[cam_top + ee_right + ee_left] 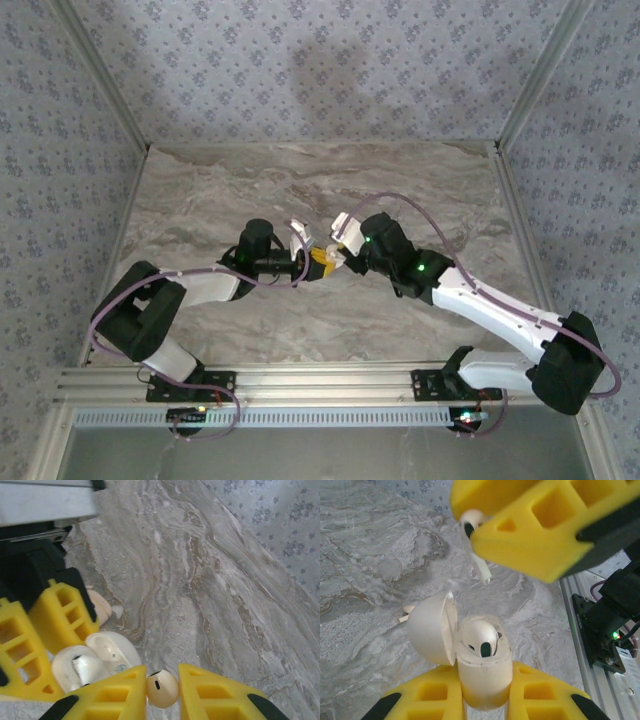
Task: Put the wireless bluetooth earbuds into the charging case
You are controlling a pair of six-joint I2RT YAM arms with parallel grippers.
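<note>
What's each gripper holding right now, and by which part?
The left gripper clamps the open charging case by its lower body. The right gripper pinches one earbud by its rounded head, stem hanging free.

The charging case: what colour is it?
The charging case is creamy off-white, clearest in the left wrist view.

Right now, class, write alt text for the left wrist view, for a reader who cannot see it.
The left gripper holds the open case, lid swung left, with one earbud sitting inside. Just above, the right gripper pinches the second earbud, stem pointing down toward the case, over a grey marbled table.
</note>
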